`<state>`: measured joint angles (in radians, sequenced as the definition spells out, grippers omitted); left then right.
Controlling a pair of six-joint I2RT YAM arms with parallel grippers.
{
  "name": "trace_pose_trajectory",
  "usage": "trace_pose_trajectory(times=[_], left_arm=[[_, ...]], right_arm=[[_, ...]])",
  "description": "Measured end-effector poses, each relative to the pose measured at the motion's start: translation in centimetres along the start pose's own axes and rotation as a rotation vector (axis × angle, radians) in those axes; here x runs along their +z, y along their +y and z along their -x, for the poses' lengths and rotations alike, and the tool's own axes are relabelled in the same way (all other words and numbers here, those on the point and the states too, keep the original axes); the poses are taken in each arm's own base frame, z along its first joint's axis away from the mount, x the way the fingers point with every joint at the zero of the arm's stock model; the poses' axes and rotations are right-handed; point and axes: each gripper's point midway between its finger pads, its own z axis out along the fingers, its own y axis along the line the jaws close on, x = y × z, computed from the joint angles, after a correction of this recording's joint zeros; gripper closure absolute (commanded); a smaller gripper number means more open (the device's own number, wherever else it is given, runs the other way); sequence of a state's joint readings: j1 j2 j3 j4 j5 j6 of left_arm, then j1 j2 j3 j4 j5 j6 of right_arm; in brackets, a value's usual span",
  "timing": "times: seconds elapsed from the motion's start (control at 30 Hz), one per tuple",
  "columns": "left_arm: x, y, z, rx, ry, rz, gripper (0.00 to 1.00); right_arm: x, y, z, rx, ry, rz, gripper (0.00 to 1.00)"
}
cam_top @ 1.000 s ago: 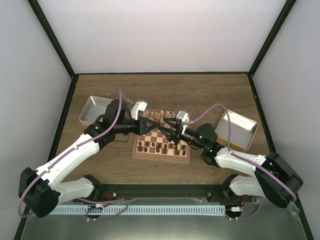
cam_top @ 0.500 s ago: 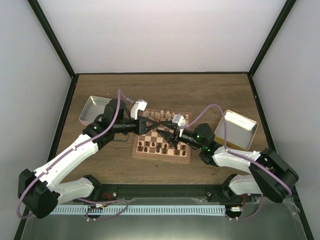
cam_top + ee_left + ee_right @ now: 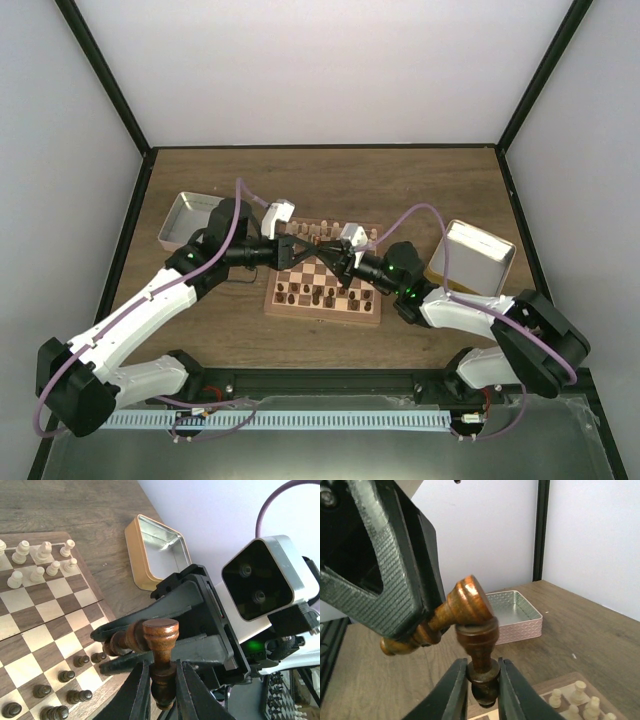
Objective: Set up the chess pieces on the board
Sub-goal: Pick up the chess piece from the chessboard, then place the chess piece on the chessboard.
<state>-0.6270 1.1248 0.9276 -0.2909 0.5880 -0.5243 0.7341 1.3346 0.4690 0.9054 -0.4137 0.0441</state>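
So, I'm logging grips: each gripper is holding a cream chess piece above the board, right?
Not cream: the left gripper grips a dark brown piece, and the right gripper grips a second dark piece, as the wrist views show. Both are above the board, as you said.

Left gripper (image 3: 304,252) faces right gripper (image 3: 332,259) over the board (image 3: 320,318); dark chess pieces (image 3: 311,295) below.

Right gripper (image 3: 336,262) swung left over the board (image 3: 320,318), up against the left gripper (image 3: 310,252). Its jaws narrowed from wide apart to a clamp on a dark piece (image 3: 479,655), head touching the left-held piece (image 3: 454,608).
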Motion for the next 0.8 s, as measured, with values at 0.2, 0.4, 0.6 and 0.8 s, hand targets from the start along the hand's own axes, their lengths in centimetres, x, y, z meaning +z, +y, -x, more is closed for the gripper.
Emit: trace_pose_trajectory(times=[0.2,0.4,0.6,0.8], left_arm=[[0.0,0.5,0.1,0.001,-0.008,0.025,0.96],[-0.1,3.0,0.0,0.011,-0.020,0.153,0.96],[0.9,7.4,-1.2,0.014,0.042,0.331,0.96],[2.9,13.0,-3.8,0.003,0.164,0.504,0.96]], right_arm=[[0.0,-0.7,-0.4,0.026,0.016,-0.039,0.94],[-1.4,-1.1,-1.9,0.097,0.069,-0.097,0.94],[-3.1,-1.8,-2.2,0.192,0.126,-0.191,0.93],[-3.7,-2.8,-2.2,0.318,0.220,-0.277,0.93]])
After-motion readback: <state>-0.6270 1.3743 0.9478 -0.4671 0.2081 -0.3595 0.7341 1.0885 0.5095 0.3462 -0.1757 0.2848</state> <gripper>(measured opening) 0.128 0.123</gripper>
